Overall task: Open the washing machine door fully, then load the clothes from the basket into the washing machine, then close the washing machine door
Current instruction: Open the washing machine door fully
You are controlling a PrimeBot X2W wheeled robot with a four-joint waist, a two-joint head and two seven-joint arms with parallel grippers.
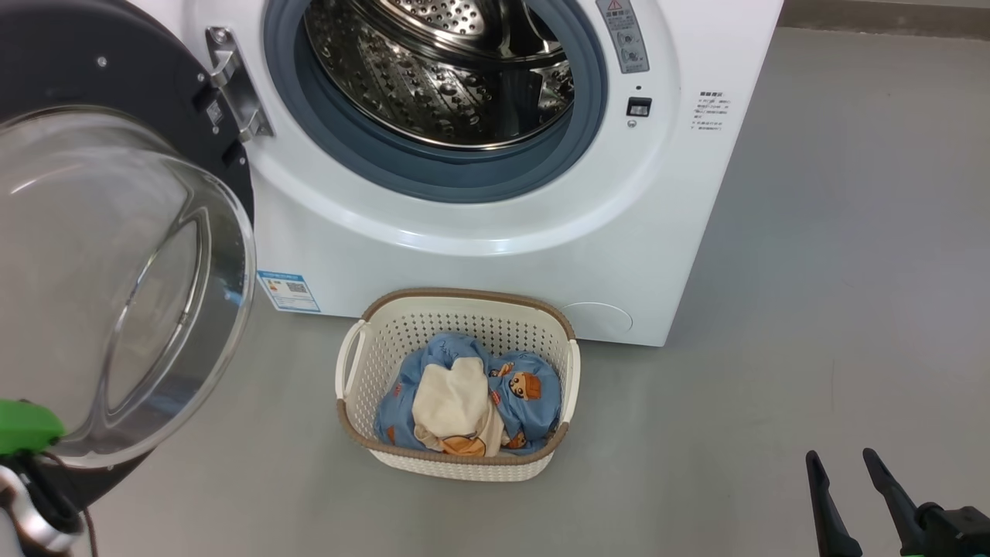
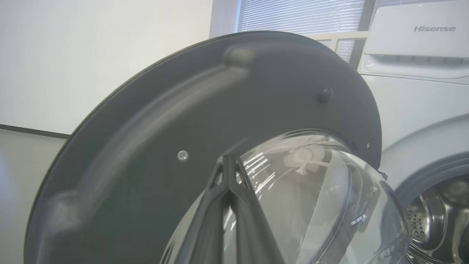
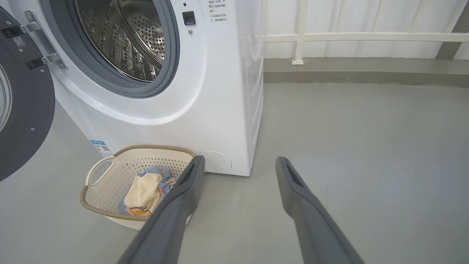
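The white washing machine stands with its steel drum exposed. The washing machine door hangs swung out to the left, its domed glass facing me. The basket sits on the floor against the machine's front. In it lie the clothes, blue bear-print fabric with a cream cloth on top. My left gripper is shut, with its tips close to the door's inner black rim; contact cannot be told. My right gripper is open and empty, low to the basket's right.
Grey floor spreads wide to the right of the machine and basket. A white railing and a low kerb run along the far wall. The open door takes up the space to the machine's left, with my left arm beneath it.
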